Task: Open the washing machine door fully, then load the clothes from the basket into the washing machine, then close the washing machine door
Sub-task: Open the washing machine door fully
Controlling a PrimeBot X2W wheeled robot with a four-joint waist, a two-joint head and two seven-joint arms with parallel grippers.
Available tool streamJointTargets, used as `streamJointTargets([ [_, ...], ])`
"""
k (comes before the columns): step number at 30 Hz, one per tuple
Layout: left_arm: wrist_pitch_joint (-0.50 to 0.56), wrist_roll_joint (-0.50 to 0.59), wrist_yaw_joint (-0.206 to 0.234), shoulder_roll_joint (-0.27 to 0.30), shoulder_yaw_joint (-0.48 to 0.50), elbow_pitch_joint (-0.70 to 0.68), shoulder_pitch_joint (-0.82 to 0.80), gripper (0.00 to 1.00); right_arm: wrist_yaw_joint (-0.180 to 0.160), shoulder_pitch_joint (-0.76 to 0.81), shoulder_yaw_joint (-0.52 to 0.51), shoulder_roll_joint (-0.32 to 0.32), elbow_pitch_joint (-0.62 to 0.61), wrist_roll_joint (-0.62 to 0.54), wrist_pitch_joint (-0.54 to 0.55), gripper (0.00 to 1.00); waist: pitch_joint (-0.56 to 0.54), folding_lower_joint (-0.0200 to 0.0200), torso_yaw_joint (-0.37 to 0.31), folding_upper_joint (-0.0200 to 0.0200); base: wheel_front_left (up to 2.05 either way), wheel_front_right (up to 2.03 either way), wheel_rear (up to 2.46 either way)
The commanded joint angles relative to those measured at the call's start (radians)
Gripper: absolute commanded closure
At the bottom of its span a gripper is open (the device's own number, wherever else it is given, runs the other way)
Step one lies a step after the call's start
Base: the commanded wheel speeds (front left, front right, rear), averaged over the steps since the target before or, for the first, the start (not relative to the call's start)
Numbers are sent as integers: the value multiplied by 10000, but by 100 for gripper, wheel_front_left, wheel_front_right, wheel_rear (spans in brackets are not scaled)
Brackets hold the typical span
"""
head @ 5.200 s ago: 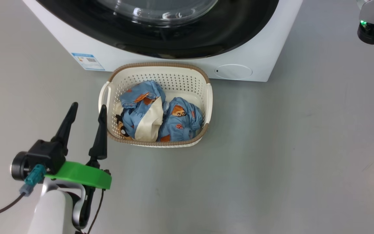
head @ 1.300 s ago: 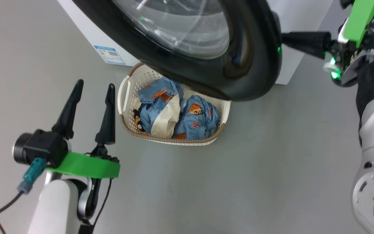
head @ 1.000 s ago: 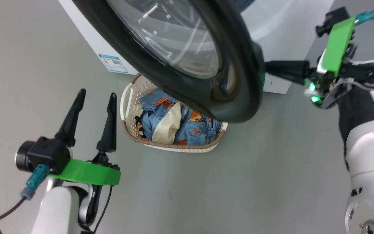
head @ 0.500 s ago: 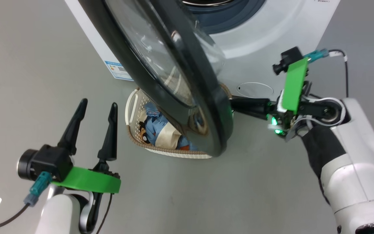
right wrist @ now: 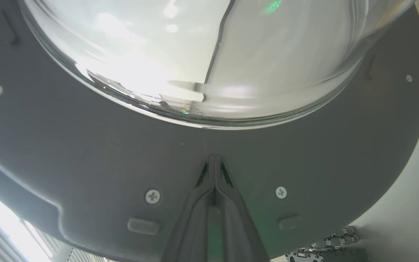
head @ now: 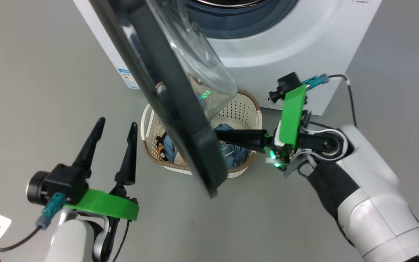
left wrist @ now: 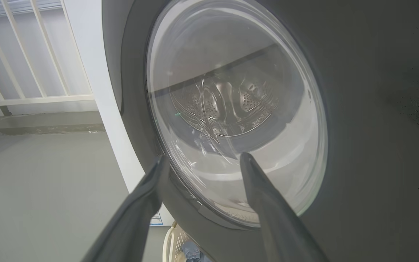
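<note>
Edgewise, the washing machine door (head: 162, 102) half-hides the basket (head: 245, 109); right claw (right wrist: 215, 160) clenched, left claw (head: 118, 123) spread.

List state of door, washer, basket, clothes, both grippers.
washing machine door: swung partway open, edge-on over the basket.
washing machine: mouth exposed.
basket: upright on the floor, loaded.
clothes: bunched inside the basket.
left gripper: open, empty.
right gripper: shut, tips at the door's inner face.
</note>
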Motion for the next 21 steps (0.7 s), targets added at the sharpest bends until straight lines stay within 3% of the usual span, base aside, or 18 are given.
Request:
streamJointTargets([
  [1, -63, 114, -40, 262, 290, -140, -99, 0, 63, 139, 462, 352, -298, 292, -120, 100, 11, 0, -1, 0, 0, 0, 0],
  [10, -63, 219, -54, 262, 220, 451, -169, 0, 63, -238, 1935, 352, -137, 1375, -940, 100, 13, 0, 2, 0, 0, 0, 0],
  [21, -63, 263, -60, 263, 300, 848, -249, 0, 63, -653, 2974, 328, 80, 2259, -1569, 100, -16, 0, -36, 0, 0, 0, 0],
])
